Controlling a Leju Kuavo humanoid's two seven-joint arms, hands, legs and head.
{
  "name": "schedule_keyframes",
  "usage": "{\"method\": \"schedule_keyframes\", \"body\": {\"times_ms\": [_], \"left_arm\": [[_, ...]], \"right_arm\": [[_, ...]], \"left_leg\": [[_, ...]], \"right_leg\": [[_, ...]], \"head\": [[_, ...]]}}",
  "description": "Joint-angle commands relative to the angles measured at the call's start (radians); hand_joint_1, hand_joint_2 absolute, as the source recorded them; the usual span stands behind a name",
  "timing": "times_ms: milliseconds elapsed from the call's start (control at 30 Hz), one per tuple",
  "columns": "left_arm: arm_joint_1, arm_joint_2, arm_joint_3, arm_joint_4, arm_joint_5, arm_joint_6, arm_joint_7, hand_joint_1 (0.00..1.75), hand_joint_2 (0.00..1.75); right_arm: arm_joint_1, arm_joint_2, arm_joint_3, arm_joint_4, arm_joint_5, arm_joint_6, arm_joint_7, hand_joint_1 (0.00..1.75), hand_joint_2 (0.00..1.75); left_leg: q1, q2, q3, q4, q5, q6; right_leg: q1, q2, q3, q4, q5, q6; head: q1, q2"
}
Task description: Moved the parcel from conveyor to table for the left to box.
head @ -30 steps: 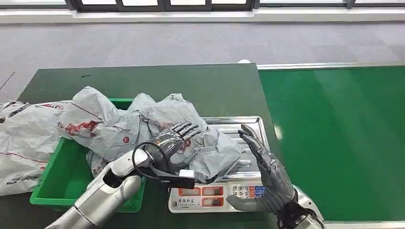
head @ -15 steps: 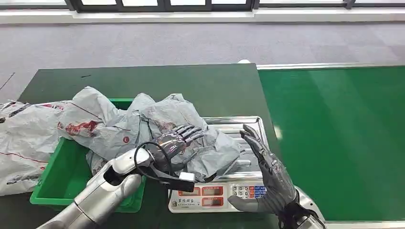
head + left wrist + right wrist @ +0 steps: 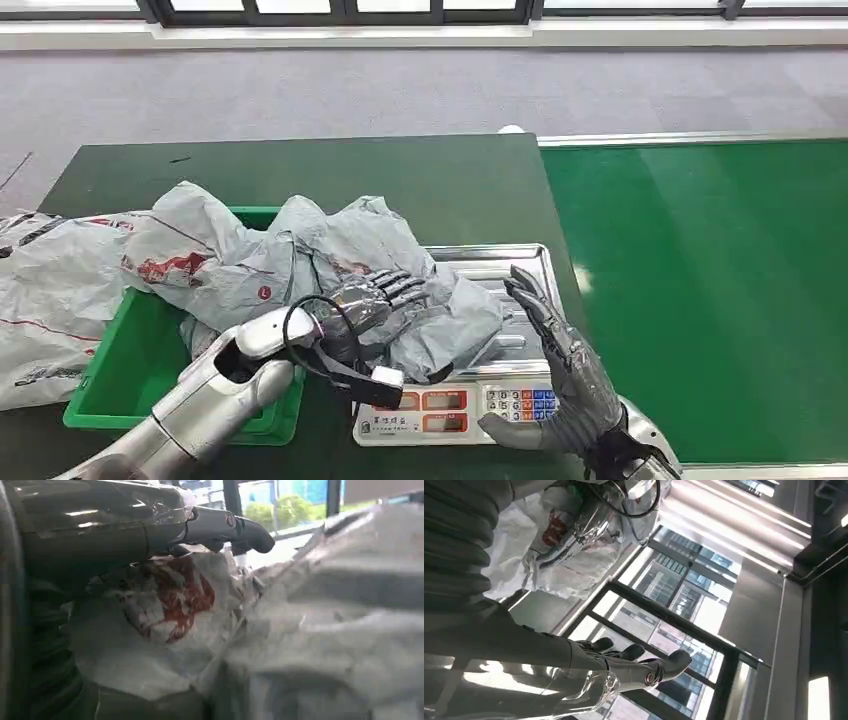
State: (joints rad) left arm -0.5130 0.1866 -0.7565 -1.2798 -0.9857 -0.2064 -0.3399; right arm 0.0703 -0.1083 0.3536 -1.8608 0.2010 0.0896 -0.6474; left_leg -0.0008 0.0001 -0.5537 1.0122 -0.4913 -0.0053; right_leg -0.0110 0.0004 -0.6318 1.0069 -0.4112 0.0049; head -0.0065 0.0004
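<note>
The left hand's fingers (image 3: 400, 288) lie low and lightly curled across the top of the grey parcel (image 3: 440, 315). A second ago they were stretched out flat and stood a little higher in the frame; since then they have drawn in and sunk into the crumpled plastic. From the head view I cannot tell whether they have closed on a fold or merely press on it, and in the left wrist view the left hand (image 3: 150, 525) sits tight over the bag's red print with its fingertips clear above the wrinkles, so the grip stays uncertain.

The right hand (image 3: 565, 375), at the lower right of the frame, is held open, fingers straight and apart, holding nothing. It stands just beside the parcel's right edge and has eased a touch lower and away.

The parcel lies just below centre of the head view, draped over the steel pan of the scale (image 3: 520, 275), its left part reaching toward the green bin (image 3: 130, 370). It looks slightly more bunched under the left hand than before.

Further out, other grey bags spill over the bin's rim at the left, and the green conveyor (image 3: 710, 300) takes up the right side.

To my eye, the carry from the conveyor is over and the left hand is starting to gather the parcel for the bin.
</note>
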Motion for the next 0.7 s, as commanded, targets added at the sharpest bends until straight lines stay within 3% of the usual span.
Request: {"method": "schedule_keyframes", "body": {"times_ms": [33, 200, 400, 433, 500, 700], "left_arm": [[-0.032, 0.085, -0.154, 0.029, -0.043, -0.100, -0.047, 1.75, 1.75], [-0.123, 0.018, -0.221, 0.088, -0.106, -0.126, -0.041, 1.75, 1.75], [-0.129, 0.068, -0.256, 0.057, -0.118, -0.102, -0.072, 1.75, 1.75], [-0.132, 0.069, -0.259, 0.051, -0.118, -0.100, -0.073, 1.75, 1.75], [-0.132, 0.045, -0.235, 0.015, -0.145, 0.043, -0.053, 1.75, 1.75], [-0.127, 0.050, -0.219, -0.053, -0.159, 0.080, -0.033, 1.75, 1.75]], "right_arm": [[-0.020, -0.017, -0.005, 0.038, -0.002, 0.009, 0.000, 0.00, 1.75], [-0.055, 0.018, 0.025, 0.055, 0.026, 0.012, 0.021, 0.00, 1.75], [-0.078, 0.000, 0.034, 0.061, 0.021, 0.022, 0.020, 0.00, 1.75], [-0.083, -0.004, 0.035, 0.064, 0.016, 0.023, 0.018, 0.00, 1.75], [-0.085, -0.010, 0.031, 0.059, 0.005, 0.023, 0.013, 0.00, 1.75], [-0.066, -0.017, 0.029, 0.030, 0.001, 0.025, 0.014, 0.00, 1.75]], "left_leg": [[0.001, 0.001, -0.001, -0.001, 0.001, 0.000], [0.001, 0.001, -0.004, -0.001, 0.001, -0.001], [0.001, 0.003, -0.002, -0.002, 0.000, -0.001], [0.001, 0.003, -0.002, -0.001, 0.000, -0.001], [0.002, 0.003, -0.003, -0.003, 0.002, -0.001], [0.001, 0.001, 0.003, 0.000, 0.001, -0.001]], "right_leg": [[0.001, 0.001, 0.000, -0.002, 0.002, 0.000], [0.001, 0.000, 0.001, -0.002, 0.002, 0.000], [0.000, 0.002, 0.002, -0.002, 0.001, -0.001], [0.001, 0.002, 0.002, -0.001, 0.001, -0.001], [0.001, 0.002, 0.001, -0.004, 0.003, -0.001], [0.001, 0.000, -0.002, 0.000, 0.001, -0.001]], "head": [[0.000, 0.000], [0.000, 0.000], [0.000, 0.000], [0.000, 0.000], [0.000, 0.000], [0.000, 0.000]]}}
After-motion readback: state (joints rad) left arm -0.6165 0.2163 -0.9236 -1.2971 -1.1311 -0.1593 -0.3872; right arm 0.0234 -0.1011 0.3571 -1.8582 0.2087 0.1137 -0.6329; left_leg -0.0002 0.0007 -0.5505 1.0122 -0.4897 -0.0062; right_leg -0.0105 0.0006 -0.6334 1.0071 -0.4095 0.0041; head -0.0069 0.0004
